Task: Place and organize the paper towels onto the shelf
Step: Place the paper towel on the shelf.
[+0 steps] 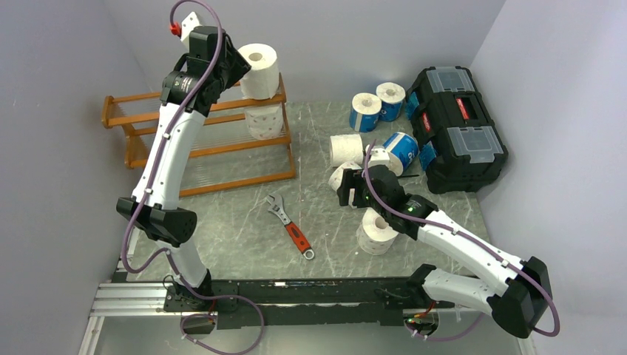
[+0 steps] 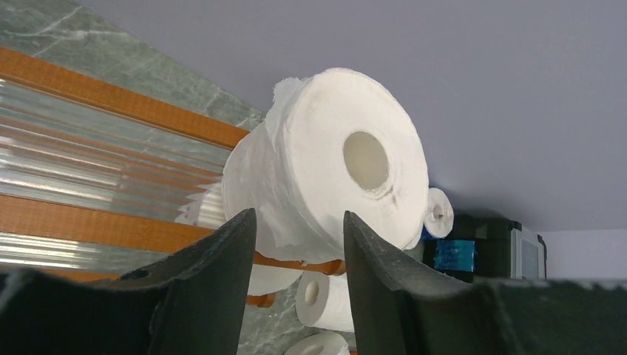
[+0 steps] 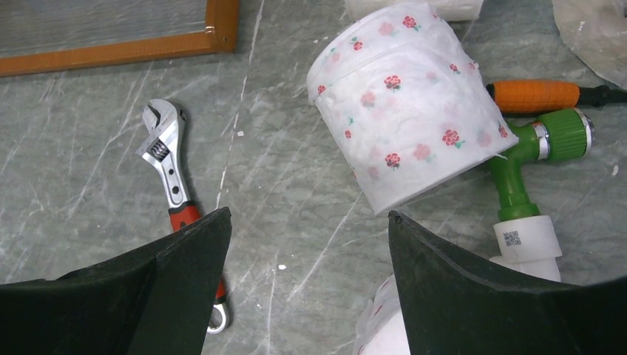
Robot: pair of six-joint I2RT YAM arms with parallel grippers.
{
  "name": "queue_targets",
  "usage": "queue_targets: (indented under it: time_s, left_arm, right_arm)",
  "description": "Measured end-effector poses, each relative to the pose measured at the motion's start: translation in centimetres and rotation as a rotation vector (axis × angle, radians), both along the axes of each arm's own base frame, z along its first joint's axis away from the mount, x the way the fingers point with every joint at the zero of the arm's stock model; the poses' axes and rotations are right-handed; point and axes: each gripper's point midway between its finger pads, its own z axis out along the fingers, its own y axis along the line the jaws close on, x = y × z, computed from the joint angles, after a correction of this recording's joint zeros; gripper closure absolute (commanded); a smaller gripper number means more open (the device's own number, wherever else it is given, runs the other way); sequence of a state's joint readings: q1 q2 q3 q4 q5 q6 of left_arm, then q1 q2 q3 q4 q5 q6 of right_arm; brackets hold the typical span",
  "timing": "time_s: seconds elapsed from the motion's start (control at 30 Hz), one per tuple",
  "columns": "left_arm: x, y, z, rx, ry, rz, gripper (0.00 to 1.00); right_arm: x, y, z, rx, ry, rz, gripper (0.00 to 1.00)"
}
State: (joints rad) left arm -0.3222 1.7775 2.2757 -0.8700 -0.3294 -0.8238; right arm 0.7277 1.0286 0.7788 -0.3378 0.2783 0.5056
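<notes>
Top view: plain white roll [image 1: 259, 70] upright at the right end of the shelf [image 1: 148, 100], top tier, with the left jaws just beside its left flank. Several more rolls [image 1: 366, 111] loose on the worktop [image 1: 244, 244] right of the shelf, right jaws low among them.

Left wrist: left jaws part spread, pinching nothing. White roll just beyond the tips, wider than the gap.

Right wrist: right jaws spread wide, empty. Printed roll [image 3: 410, 111] on the worktop just ahead, off toward the right side of the gap, right of the shelf's corner. Probably light, soft and easily crushed. Best taken gently across the round flank.
</notes>
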Motion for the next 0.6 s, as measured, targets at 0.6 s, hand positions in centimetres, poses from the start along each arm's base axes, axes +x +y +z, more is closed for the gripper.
queue_targets:
  time_s: [0.6]
  left_arm:
    - [-1.4,0.6,0.7,0.001,-0.035,0.001,0.36]
  right_arm:
    - [0.1,-0.1,-0.1,-0.001,0.005,-0.003,0.2]
